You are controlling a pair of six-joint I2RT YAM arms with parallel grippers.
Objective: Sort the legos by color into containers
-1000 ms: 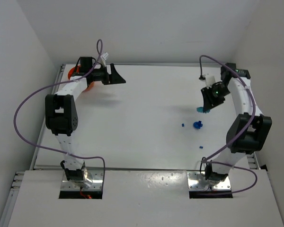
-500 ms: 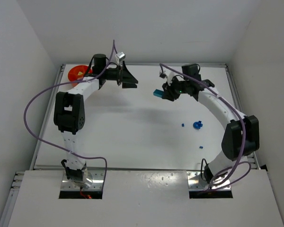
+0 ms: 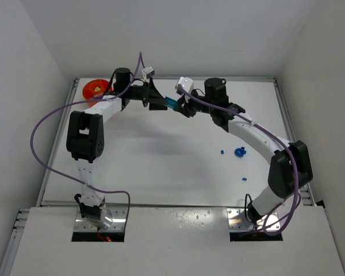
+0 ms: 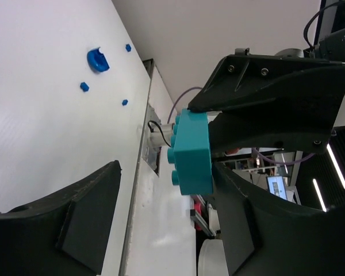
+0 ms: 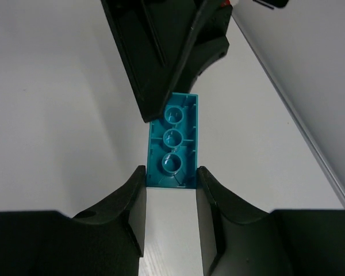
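Note:
A teal lego brick point(image 3: 170, 103) hangs above the back middle of the table, and my right gripper point(image 3: 180, 107) is shut on one end of it. In the right wrist view the brick point(image 5: 172, 141) shows its hollow underside, pinched between my right gripper's point(image 5: 171, 172) fingers. My left gripper point(image 3: 160, 103) meets it from the left. In the left wrist view the brick point(image 4: 192, 152) lies against one finger of the left gripper point(image 4: 169, 172), with a wide gap to the other. The orange bowl point(image 3: 95, 89) sits at the back left corner.
A blue curved lego point(image 3: 240, 152) and three tiny blue bits point(image 3: 222, 152) point(image 3: 243, 179) lie on the right half of the table; the same lego point(image 4: 98, 59) shows in the left wrist view. White walls close in the table at the back and sides.
My right arm swung from the right side to the back middle, carrying the teal brick. My left gripper moved right, away from the bowl, and its jaws narrowed around the brick's free end.

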